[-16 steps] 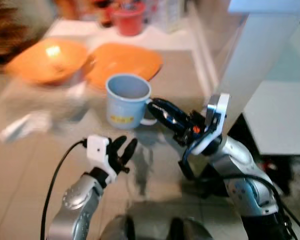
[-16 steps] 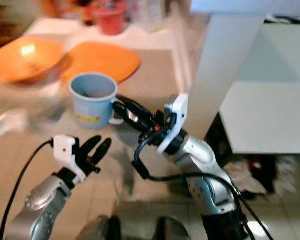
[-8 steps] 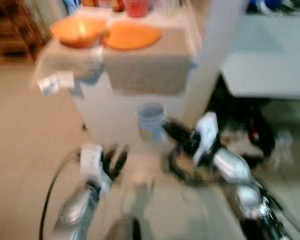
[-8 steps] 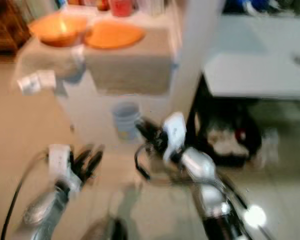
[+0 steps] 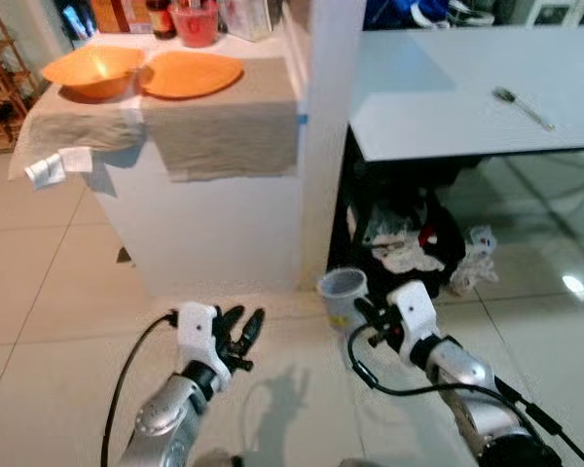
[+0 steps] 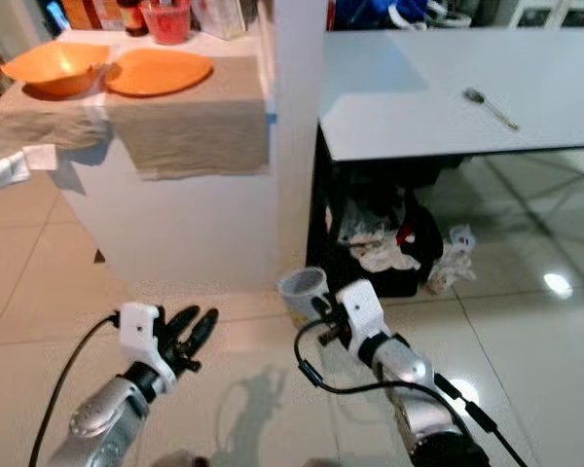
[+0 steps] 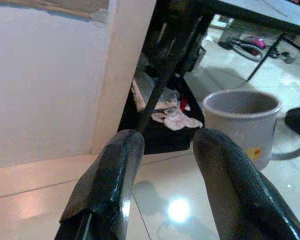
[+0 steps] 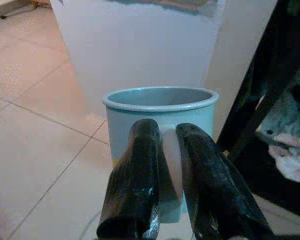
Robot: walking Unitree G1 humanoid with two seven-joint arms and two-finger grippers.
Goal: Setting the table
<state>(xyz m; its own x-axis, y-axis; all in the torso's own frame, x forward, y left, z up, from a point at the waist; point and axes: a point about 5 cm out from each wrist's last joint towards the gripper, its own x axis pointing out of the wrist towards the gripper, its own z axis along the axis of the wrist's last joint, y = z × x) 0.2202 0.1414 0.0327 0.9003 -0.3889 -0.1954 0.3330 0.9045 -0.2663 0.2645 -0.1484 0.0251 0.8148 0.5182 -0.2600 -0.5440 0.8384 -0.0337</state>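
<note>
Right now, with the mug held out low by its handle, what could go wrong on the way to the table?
1. The right gripper pinches just the handle of the light blue enamel mug, so it may swing or slip.
2. The mug rides below the white dining table's edge and could strike it when lifted.
3. The black bin of rubbish under the table sits close ahead.

Both silver arms are stretched forward and held low. The right gripper [image 5: 362, 309] is clamped on the handle of a pale blue mug [image 5: 342, 295], which is carried upright, with the two black fingers [image 8: 140, 170] pinched close together on either side of it. The left gripper [image 5: 241, 326] is carried empty, fingers [image 7: 110, 175] spread apart and pointed ahead, a black cable looped back from its wrist.
</note>
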